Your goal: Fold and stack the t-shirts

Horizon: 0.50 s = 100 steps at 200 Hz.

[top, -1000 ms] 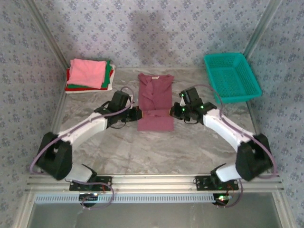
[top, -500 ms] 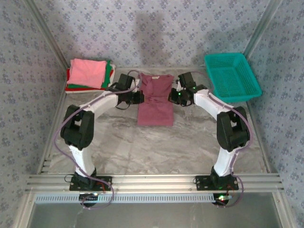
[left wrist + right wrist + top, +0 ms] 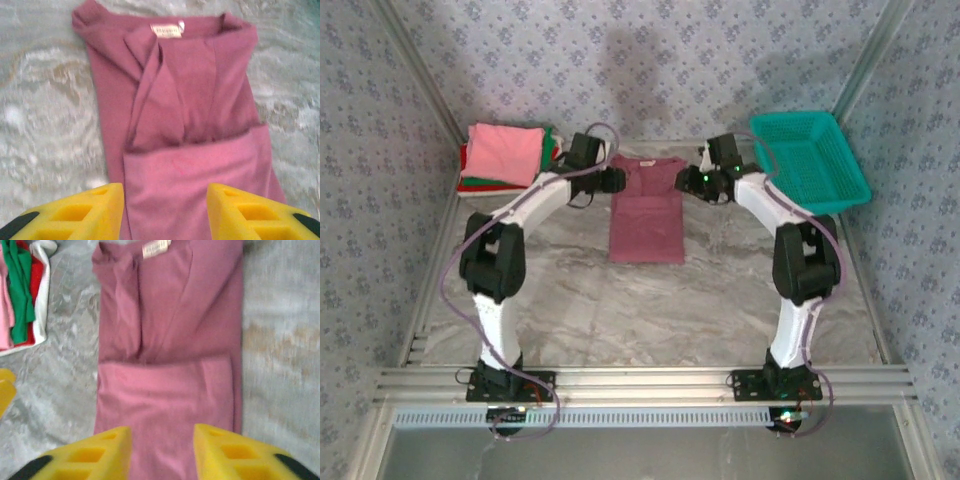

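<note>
Top view: maroon tee (image 3: 646, 215) lies flat on the bench (image 3: 650, 310) with its lower part doubled over. The left pincer (image 3: 617, 180) is at its left edge and the right pincer (image 3: 685, 182) at its right edge, both near the collar end. The folded stack (image 3: 508, 155) is outboard of the left pincer.

Left wrist: jaws apart, empty, tee beneath and ahead.

Right wrist: jaws apart, nothing held, tee beneath.

Handling: soft, light, limp cotton (will sag and drag). Likely best to pinch both layers at the side edges by the fold line.

Five t-shirts (image 3: 646, 212); one teal basket (image 3: 809, 160)
</note>
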{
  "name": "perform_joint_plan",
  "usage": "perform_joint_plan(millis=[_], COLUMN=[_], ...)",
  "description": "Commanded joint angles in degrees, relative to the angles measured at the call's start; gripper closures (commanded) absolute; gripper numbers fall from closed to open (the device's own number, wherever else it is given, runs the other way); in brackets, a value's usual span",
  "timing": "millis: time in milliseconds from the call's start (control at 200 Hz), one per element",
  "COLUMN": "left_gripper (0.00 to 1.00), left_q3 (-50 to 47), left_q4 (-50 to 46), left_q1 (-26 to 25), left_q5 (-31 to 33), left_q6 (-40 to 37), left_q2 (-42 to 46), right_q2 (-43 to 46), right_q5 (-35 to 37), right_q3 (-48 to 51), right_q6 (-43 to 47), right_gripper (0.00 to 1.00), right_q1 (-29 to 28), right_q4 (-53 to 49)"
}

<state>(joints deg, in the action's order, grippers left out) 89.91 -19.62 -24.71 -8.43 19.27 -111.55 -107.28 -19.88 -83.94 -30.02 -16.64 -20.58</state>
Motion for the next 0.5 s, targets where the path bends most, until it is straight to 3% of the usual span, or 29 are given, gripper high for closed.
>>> perform_joint_plan(millis=[0, 75, 220, 495], left_gripper=[0.60, 0.68, 0.75, 0.79], left_q3=[-11.1, -16.4, -23.8, -36.0], left_q4=[6.5, 11.0, 16.5, 20.9], left_q1=[-4.5, -6.2, -6.9, -6.9], left_q5=[-2.0, -5.4, -6.6, -3.5], left_q6=[1.0, 2.8, 5.9, 9.5], left_q2=[6.0, 6.6, 5.4, 4.4], right_q2=[6.5, 8.6, 8.0, 0.0], right_q5=[-3.6, -4.7, -3.5, -2.0], right_q3=[9.7, 14.2, 20.4, 30.4], right_q6=[0.0, -1.1, -2.8, -5.6], right_gripper=[0.76, 0.89, 0.98, 1.00], right_q1=[-3.5, -5.9, -8.8, -10.0], right_q4=[4.9, 7.7, 12.7, 22.2])
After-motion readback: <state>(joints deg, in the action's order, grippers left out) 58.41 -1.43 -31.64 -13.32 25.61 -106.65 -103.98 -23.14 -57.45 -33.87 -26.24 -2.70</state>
